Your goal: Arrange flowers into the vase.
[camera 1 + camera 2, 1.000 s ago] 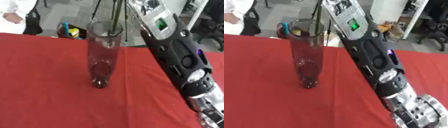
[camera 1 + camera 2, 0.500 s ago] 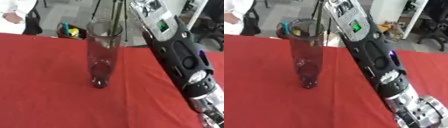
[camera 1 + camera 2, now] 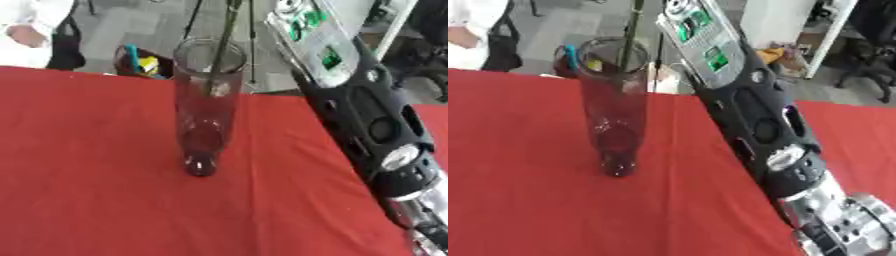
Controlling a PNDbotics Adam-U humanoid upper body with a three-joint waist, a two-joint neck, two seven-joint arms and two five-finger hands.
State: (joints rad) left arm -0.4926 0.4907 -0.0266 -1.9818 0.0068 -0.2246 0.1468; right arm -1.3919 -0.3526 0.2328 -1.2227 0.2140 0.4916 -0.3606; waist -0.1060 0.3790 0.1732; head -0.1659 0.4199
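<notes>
Right arm [image 3: 754,115] mostly black with round recesses in the shell, grey-white upper section with green markings and a small green label, silver metal joint near the lower end, a small purple light on the black cover

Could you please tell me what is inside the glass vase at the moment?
A green flower stem reaches down into the tall glass vase through its open mouth. The stem's top is cut off by the frame, and the tinted glass obscures its lower end.
</notes>
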